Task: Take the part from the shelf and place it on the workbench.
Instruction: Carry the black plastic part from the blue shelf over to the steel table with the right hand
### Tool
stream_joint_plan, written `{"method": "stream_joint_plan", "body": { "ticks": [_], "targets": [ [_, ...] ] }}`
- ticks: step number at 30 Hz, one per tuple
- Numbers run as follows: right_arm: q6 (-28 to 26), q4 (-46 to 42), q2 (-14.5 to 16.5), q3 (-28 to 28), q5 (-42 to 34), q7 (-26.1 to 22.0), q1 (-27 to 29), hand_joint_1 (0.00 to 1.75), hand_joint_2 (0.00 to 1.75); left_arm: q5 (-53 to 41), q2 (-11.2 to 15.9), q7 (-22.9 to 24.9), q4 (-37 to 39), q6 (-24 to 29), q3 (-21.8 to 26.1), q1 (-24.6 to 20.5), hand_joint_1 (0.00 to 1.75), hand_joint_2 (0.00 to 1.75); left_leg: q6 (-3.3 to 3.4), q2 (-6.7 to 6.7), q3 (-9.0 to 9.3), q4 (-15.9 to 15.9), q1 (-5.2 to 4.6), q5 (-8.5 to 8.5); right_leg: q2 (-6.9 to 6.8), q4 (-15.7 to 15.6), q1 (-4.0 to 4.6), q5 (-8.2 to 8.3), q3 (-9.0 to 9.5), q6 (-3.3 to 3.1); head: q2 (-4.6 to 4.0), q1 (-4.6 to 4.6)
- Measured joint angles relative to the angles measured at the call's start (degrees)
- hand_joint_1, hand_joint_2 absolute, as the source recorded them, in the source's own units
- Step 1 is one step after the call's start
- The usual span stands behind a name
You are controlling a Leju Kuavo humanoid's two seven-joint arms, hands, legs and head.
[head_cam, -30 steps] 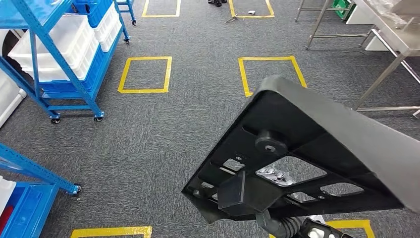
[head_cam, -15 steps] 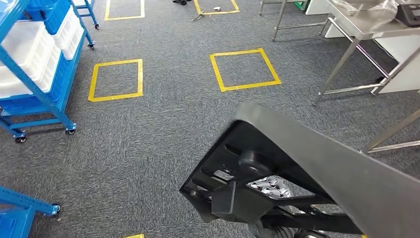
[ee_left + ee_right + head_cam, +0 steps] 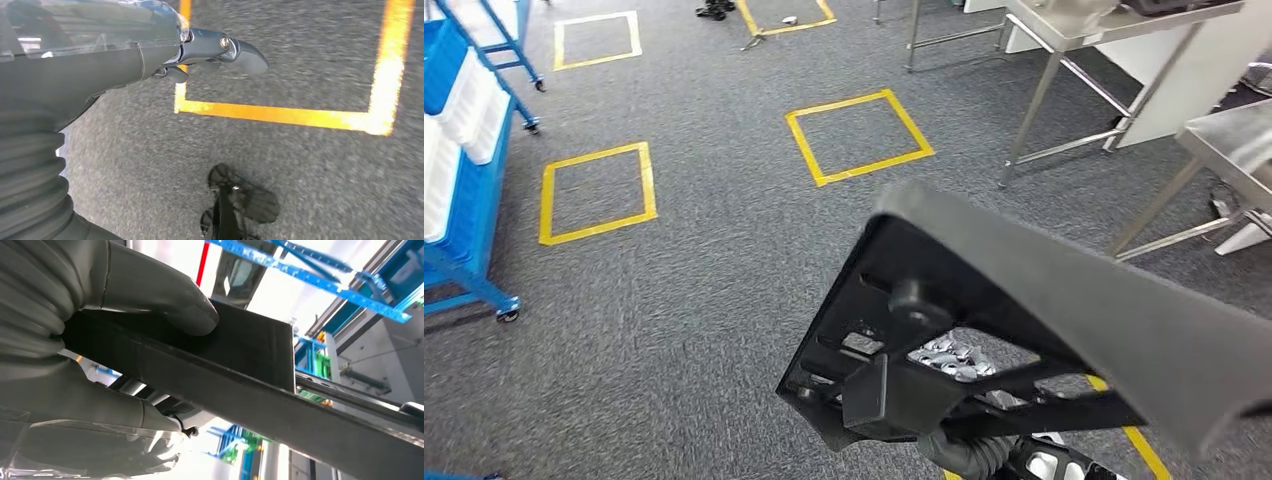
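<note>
— since the black part [image 3: 1024, 330] is off the blue shelf [image 3: 464, 170] and gripped in the right hand [image 3: 120, 340], is the pick done?
— i judge so; it hangs over the carpet, near and right, thumb pressed on its edge.
— and the left hand [image 3: 210, 50]?
— empty, fingers loosely apart, over the floor.
— what's left?
— reaching a steel tabletop [image 3: 1234, 135] far right and setting it down.

This was an industrial workshop or factory floor. Grey carpet [image 3: 674, 300] was marked with yellow tape squares [image 3: 859, 137]; a blue wheeled shelf rack [image 3: 464, 200] held white bins [image 3: 469, 115], and steel tables [image 3: 1114, 40] stood nearby.
</note>
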Motion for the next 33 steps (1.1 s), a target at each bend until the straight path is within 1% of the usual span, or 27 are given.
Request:
{"method": "stream_joint_plan", "body": {
  "ticks": [1, 2, 3, 4, 5, 7, 9, 10, 11, 12, 13, 14, 15, 16, 17, 18, 20, 22, 24, 25, 26, 27, 28, 29, 31, 32, 33],
  "targets": [
    [0.0, 0.3, 0.0, 0.0, 0.0, 0.0, -0.4, 1.66, 1.75, 0.0, 0.0, -0.1, 0.0, -0.1, 0.0, 0.0, 0.0, 1.75, 0.15, -1.02, 1.08, -2.6, 0.05, 0.88, 0.6, 0.2, -0.01, -0.02, -0.16, 0.3, 0.0, -0.01],
    [0.0, 0.5, 0.0, 0.1, 0.0, 0.0, -0.7, 1.66, 1.75, 0.1, 0.0, -0.2, 0.0, -0.2, 0.0, 0.0, 0.0, 1.75, 0.37, -1.72, 1.63, -4.0, 0.01, 1.08, 1.18, 0.3, -0.05, 0.02, -0.39, 0.65, 0.0, -0.01],
    [0.1, 0.7, 0.0, 0.2, 0.1, 0.0, -1.0, 1.66, 1.75, 0.2, 0.0, -0.3, 0.0, -0.3, 0.0, -0.1, 0.0, 1.75, 0.63, -1.83, 1.75, -4.3, -0.13, 0.9, 1.74, 0.3, -0.1, 0.15, -0.64, 1.06, 0.0, -0.01],
    [0.1, 0.8, 0.0, 0.2, 0.2, 0.0, -1.1, 1.66, 1.75, 0.3, -0.1, -0.4, 0.0, -0.3, 0.0, -0.2, 0.0, 1.75, 1.0, -1.3, 1.76, -4.4, -0.13, 1.04, 2.3, 0.3, -0.18, 0.31, -0.83, 1.46, 0.0, -0.02],
    [0.2, 0.9, 0.0, 0.2, 0.4, 0.0, -1.2, 1.66, 1.75, 0.4, -0.3, -0.4, 0.1, -0.3, 0.0, -0.3, 0.0, 1.75, 1.41, -0.71, 1.84, -4.6, -0.09, 1.22, 2.12, 0.4, -0.2, 0.24, -1.0, 1.79, 0.0, -0.01],
    [0.2, 1.0, 0.0, 0.4, 1.0, 0.0, -1.5, 1.66, 1.75, 0.6, -0.5, -0.7, 0.1, -0.3, 0.0, -0.4, 0.0, 1.75, 2.24, 0.57, 1.93, -5.0, 0.09, 1.52, -0.36, 3.1, -0.11, -1.51, -2.39, 2.31, 0.0, 0.0],
    [0.3, 1.2, 0.0, 0.6, 1.6, 0.0, -1.8, 1.66, 1.75, 0.7, -0.8, -0.9, 0.1, -0.4, 0.1, -0.2, 0.0, 1.75, 2.69, 1.96, 1.89, -5.0, -0.11, 1.5, -3.42, 10.3, -0.23, -5.2, -5.94, 2.73, 0.0, 0.01],
    [0.4, 1.4, 0.0, 0.8, 1.8, 0.0, -1.8, 1.66, 1.75, 0.9, -0.9, -0.9, 0.1, -0.4, 0.1, -0.1, 0.0, 1.75, 2.75, 2.69, 1.86, -5.0, -0.21, 1.45, -4.04, 14.1, -0.35, -6.65, -7.85, 2.92, 0.0, 0.0],
    [0.4, 1.6, 0.0, 0.9, 1.9, 0.0, -1.9, 1.66, 1.75, 1.0, -1.0, -0.9, 0.1, -0.5, 0.1, 0.0, 0.0, 1.75, 2.77, 3.4, 1.86, -5.0, -0.29, 1.39, -4.3, 16.4, -0.45, -7.12, -9.04, 3.03, 0.0, 0.0],
    [0.5, 1.7, 0.0, 0.9, 2.0, 0.0, -1.9, 1.66, 1.75, 1.1, -1.1, -0.9, 0.1, -0.5, 0.1, 0.0, 0.0, 1.75, 2.75, 4.07, 1.89, -5.0, -0.34, 1.32, -4.46, 16.5, -0.52, -6.51, -9.13, 3.06, 0.0, 0.0],
    [0.6, 1.8, 0.1, 0.9, 2.0, 0.0, -1.9, 1.66, 1.75, 1.1, -1.2, -0.9, 0.1, -0.6, 0.2, -0.1, 0.0, 1.75, 2.67, 4.68, 2.0, -5.0, -0.37, 1.23, -4.76, 14.1, -0.55, -4.89, -7.85, 2.98, 0.0, 0.0],
    [0.7, 1.9, 0.1, 1.0, 2.0, 0.0, -2.0, 1.66, 1.75, 1.2, -1.3, -0.9, 0.1, -0.6, 0.2, -0.2, 0.0, 1.75, 2.55, 5.23, 2.18, -5.0, -0.4, 1.11, -5.48, 10.0, -0.5, -2.86, -5.62, 2.77, 0.0, 0.0],
    [0.8, 1.9, 0.1, 1.0, 2.0, 0.0, -2.2, 1.66, 1.75, 1.2, -1.5, -0.9, 0.1, -0.6, 0.2, -0.2, 0.0, 1.75, 2.35, 5.73, 2.38, -5.0, -0.52, 0.95, -6.81, 5.8, -0.23, -1.44, -3.32, 2.39, 0.0, 0.0],
    [0.9, 1.9, 0.1, 1.0, 2.0, 0.0, -2.4, 1.66, 1.75, 1.3, -1.6, -1.0, 0.1, -0.7, 0.2, -0.2, 0.0, 1.75, 2.09, 6.19, 2.57, -5.0, -0.63, 0.78, -7.86, 2.5, 0.04, -0.46, -1.53, 2.02, 0.0, 0.0],
    [1.1, 1.9, 0.2, 1.0, 2.0, 0.0, -2.5, 1.66, 1.75, 1.4, -1.7, -1.0, 0.1, -0.7, 0.2, -0.2, 0.0, 1.75, 1.81, 6.65, 2.72, -5.0, -0.73, 0.64, -8.55, 0.7, 0.32, -0.17, -0.62, 1.69, 0.0, 0.0],
    [1.2, 2.0, 0.2, 1.0, 2.0, 0.0, -2.7, 1.66, 1.75, 1.5, -1.7, -1.0, 0.1, -0.7, 0.2, -0.2, 0.0, 1.75, 1.5, 7.13, 2.86, -5.0, -0.81, 0.52, -8.65, 0.2, 0.56, -0.33, -0.49, 1.43, 0.0, 0.0],
    [1.7, 2.1, 0.2, 1.0, 1.9, 0.0, -2.9, 1.66, 1.75, 1.7, -1.8, -1.0, 0.2, -0.8, 0.2, -0.4, 0.0, 1.75, 0.83, 7.72, 3.18, -5.0, -0.78, 0.22, -7.25, -0.1, 0.42, -0.09, -0.55, 0.97, 0.0, 0.0],
    [2.2, 2.3, 0.3, 1.0, 1.5, 0.0, -3.5, 1.66, 1.75, 1.7, -2.0, -1.0, 0.2, -0.9, 0.3, -0.5, 0.0, 1.75, 0.35, 5.77, 2.5, -2.8, -0.63, -1.54, -6.03, -0.6, 0.04, 0.25, -0.32, 0.3, 0.0, 0.0],
    [2.5, 2.7, 0.4, 1.1, 1.1, 0.0, -4.2, 1.66, 1.75, 1.8, -2.1, -1.0, 0.2, -0.9, 0.4, -0.4, 0.0, 1.75, 0.14, 3.01, -0.53, 4.0, -0.45, -5.27, -4.82, -0.8, -0.1, 0.4, -0.23, -0.15, 0.0, -0.01],
    [2.6, 2.9, 0.4, 1.1, 1.0, 0.0, -4.4, 1.66, 1.75, 1.8, -2.1, -1.0, 0.2, -0.9, 0.6, -0.3, 0.0, 1.75, 0.04, 2.45, -2.51, 8.0, -0.41, -6.92, -4.12, -0.7, -0.06, 0.4, -0.25, -0.23, 0.0, -0.01],
    [2.7, 3.1, 0.4, 1.1, 0.9, 0.0, -4.5, 1.66, 1.75, 1.8, -2.1, -1.0, 0.2, -0.9, 0.7, -0.2, 0.0, 1.75, -0.04, 2.21, -4.05, 10.9, -0.39, -7.68, -3.36, -0.7, -0.02, 0.4, -0.23, -0.26, 0.0, -0.02],
    [2.7, 3.3, 0.4, 1.1, 0.9, 0.0, -4.6, 1.66, 1.75, 1.8, -2.1, -1.0, 0.2, -0.9, 0.9, -0.1, 0.0, 1.75, -0.1, 2.1, -4.74, 11.9, -0.38, -7.31, -2.6, -0.7, -0.01, 0.39, -0.19, -0.25, 0.0, -0.02],
    [2.8, 3.5, 0.4, 1.1, 0.9, 0.0, -4.7, 1.66, 1.75, 1.8, -2.1, -1.0, 0.2, -0.9, 1.0, -0.1, 0.0, 1.75, -0.1, 2.01, -4.25, 10.3, -0.33, -5.68, -1.82, -0.6, -0.02, 0.36, -0.11, -0.2, 0.0, -0.02],
    [2.8, 3.6, 0.4, 1.1, 0.9, 0.0, -4.7, 1.66, 1.75, 1.8, -2.1, -1.0, 0.2, -0.9, 1.1, -0.1, 0.0, 1.75, -0.07, 1.59, -2.75, 6.6, -0.22, -3.26, -1.07, -0.5, -0.06, 0.29, -0.01, -0.09, 0.0, -0.02],
    [3.0, 3.9, 0.4, 1.1, 0.7, 0.0, -5.0, 1.66, 1.75, 1.8, -2.2, -1.0, 0.2, -0.9, 1.1, -0.1, 0.0, 1.75, 0.12, -0.56, 0.54, -1.2, 0.06, 0.19, 0.31, 0.0, -0.09, 0.12, -0.13, 0.32, 0.0, -0.01],
    [3.1, 4.0, 0.4, 1.2, 0.5, 0.0, -5.2, 1.66, 1.75, 1.8, -2.2, -1.0, 0.2, -0.8, 1.2, -0.1, 0.0, 1.75, 0.28, -1.42, 1.43, -3.4, 0.11, 0.83, 0.92, 0.2, -0.1, 0.12, -0.37, 0.65, 0.0, 0.0],
    [3.1, 4.2, 0.4, 1.2, 0.2, 0.1, -5.3, 1.66, 1.75, 1.8, -2.2, -1.0, 0.2, -0.7, 1.2, -0.1, 0.0, 1.75, 0.5, -1.84, 1.69, -4.1, 0.04, 0.77, 1.5, 0.3, -0.12, 0.2, -0.66, 1.02, 0.0, -0.01]
  ]
}}
